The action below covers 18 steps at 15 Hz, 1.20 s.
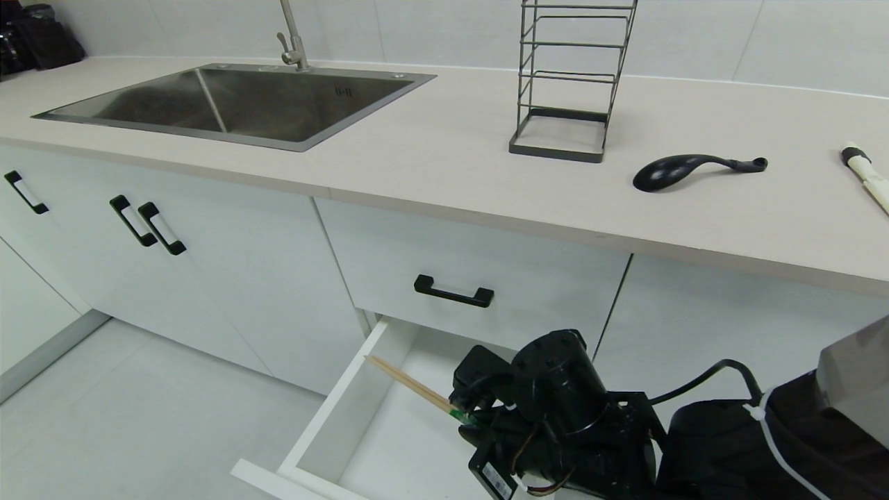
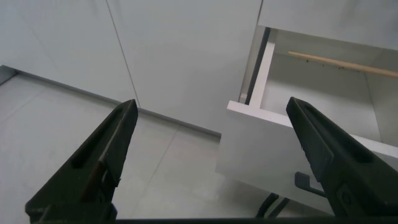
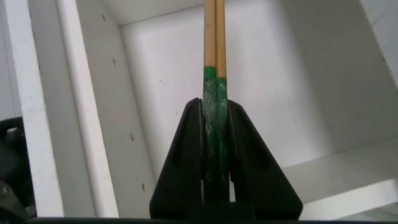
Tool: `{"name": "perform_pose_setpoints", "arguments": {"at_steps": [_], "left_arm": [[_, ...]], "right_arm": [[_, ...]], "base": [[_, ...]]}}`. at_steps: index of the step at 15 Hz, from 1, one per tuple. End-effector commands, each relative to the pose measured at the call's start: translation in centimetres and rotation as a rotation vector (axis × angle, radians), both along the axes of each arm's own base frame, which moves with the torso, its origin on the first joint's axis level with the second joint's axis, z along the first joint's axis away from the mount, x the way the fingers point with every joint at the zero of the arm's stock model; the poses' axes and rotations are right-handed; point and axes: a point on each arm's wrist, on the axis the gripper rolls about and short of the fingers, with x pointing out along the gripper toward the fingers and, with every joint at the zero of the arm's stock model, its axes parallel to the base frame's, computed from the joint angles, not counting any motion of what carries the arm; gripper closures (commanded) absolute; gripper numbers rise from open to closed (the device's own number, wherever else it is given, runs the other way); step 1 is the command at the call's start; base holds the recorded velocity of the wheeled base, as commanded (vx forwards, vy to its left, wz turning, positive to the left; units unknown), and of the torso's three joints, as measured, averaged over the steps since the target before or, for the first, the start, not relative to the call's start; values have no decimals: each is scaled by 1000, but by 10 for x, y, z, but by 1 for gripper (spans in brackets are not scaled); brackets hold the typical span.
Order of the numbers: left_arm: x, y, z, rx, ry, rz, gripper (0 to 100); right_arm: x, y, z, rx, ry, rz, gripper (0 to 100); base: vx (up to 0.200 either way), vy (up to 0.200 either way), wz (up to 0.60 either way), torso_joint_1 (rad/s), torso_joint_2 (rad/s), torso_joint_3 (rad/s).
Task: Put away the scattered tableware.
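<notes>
A pair of wooden chopsticks (image 1: 406, 382) with green ends is pinched in my right gripper (image 1: 464, 411), which is shut on them low over the open white drawer (image 1: 332, 417). From the right wrist, the chopsticks (image 3: 214, 37) stick out past the shut gripper (image 3: 216, 106) toward the drawer's left side wall. My left gripper (image 2: 211, 162) hangs open and holds nothing, in front of the drawer (image 2: 273, 143), above the floor. The chopsticks (image 2: 342, 62) show inside it. A black ladle (image 1: 687, 169) lies on the counter to the right.
A cream-handled utensil (image 1: 865, 173) lies at the counter's far right edge. A dark wire rack (image 1: 569, 83) stands at the back, a steel sink (image 1: 236, 101) with a tap on the left. A shut drawer with a black handle (image 1: 453, 291) sits above the open one.
</notes>
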Motion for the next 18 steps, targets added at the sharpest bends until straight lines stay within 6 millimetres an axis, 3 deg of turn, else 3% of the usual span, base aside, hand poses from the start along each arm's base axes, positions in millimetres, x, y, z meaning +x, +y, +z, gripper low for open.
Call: {"name": "perform_pose_setpoints", "arguments": {"at_steps": [1, 10, 18], "left_arm": [[0, 0, 0, 0, 0, 0, 0], [0, 0, 0, 0, 0, 0, 0], [0, 0, 0, 0, 0, 0, 0]], "right_arm": [[5, 7, -9, -12, 8, -1, 100], [26, 20, -32, -59, -23, -188, 100], [40, 31, -51, -71, -11, -229, 100]], "base": [[0, 0, 0, 0, 0, 0], [0, 0, 0, 0, 0, 0], [0, 0, 0, 0, 0, 0]]}}
